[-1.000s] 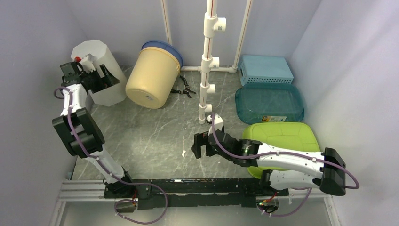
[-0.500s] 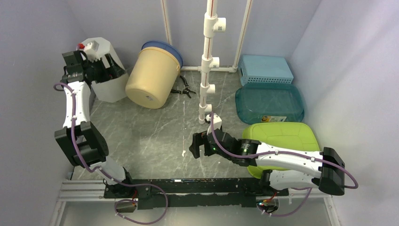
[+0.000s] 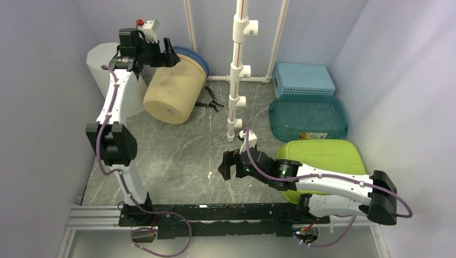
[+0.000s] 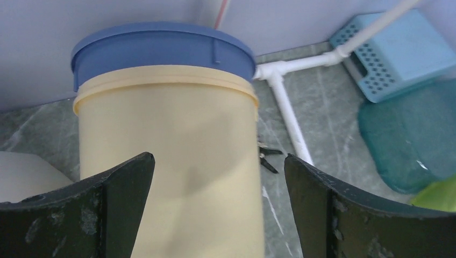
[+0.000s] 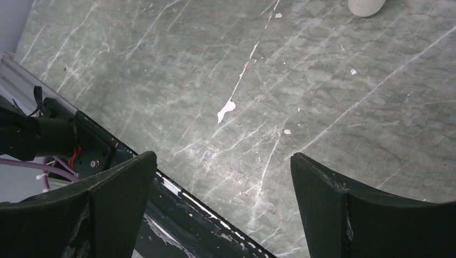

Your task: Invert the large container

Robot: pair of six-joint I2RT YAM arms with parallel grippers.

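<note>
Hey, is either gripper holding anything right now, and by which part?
Nothing is held. The left gripper is open near the large container; the right gripper is open over the table.

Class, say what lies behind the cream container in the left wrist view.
The cream container points its blue lid at the back wall. Black pliers stick out to its right, partly covered by it. What lies directly behind it is hidden.

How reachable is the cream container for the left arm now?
Probably yes: the left arm's fingers hang open above the cream container, nothing between; its body looks wider than their gap, so a rim grip seems likelier.
</note>
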